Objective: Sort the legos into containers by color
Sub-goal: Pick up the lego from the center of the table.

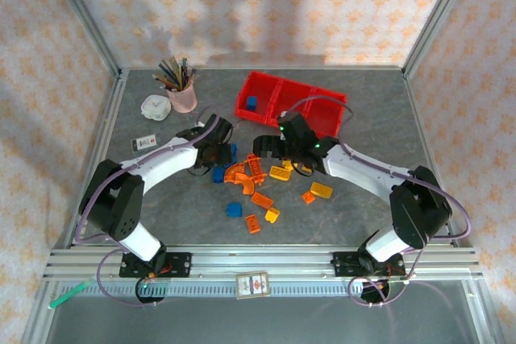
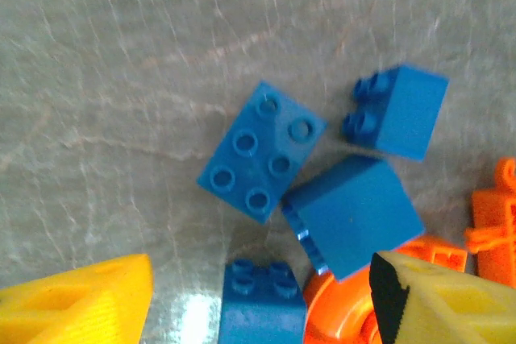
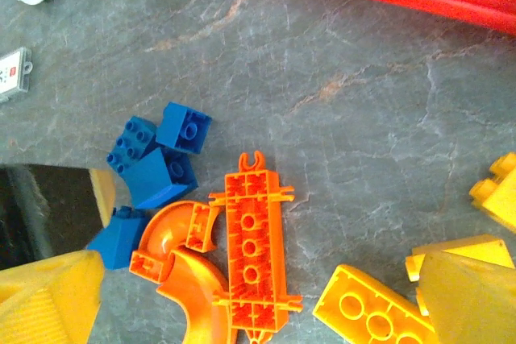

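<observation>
1. Nearest the near edge of the table [image 1: 185,223] lie the orange and yellow bricks [image 1: 262,199]; they look light, hard and smooth.
2. The right gripper [image 3: 258,296] hangs over a flat orange plate [image 3: 251,251], jaws spread, holding nothing.
3. The left gripper [image 2: 258,304] has its jaws spread around a blue brick [image 2: 262,292], not touching it; better to pinch its flat sides, not the studs.
4. At the far edge stand the red bins [image 1: 326,110], with one blue piece [image 1: 251,103] inside the left compartment.

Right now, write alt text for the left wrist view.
Four blue legos cluster on the grey table, orange pieces at lower right. The left tool hangs open above, yellow fingertips in the bottom corners.
</observation>
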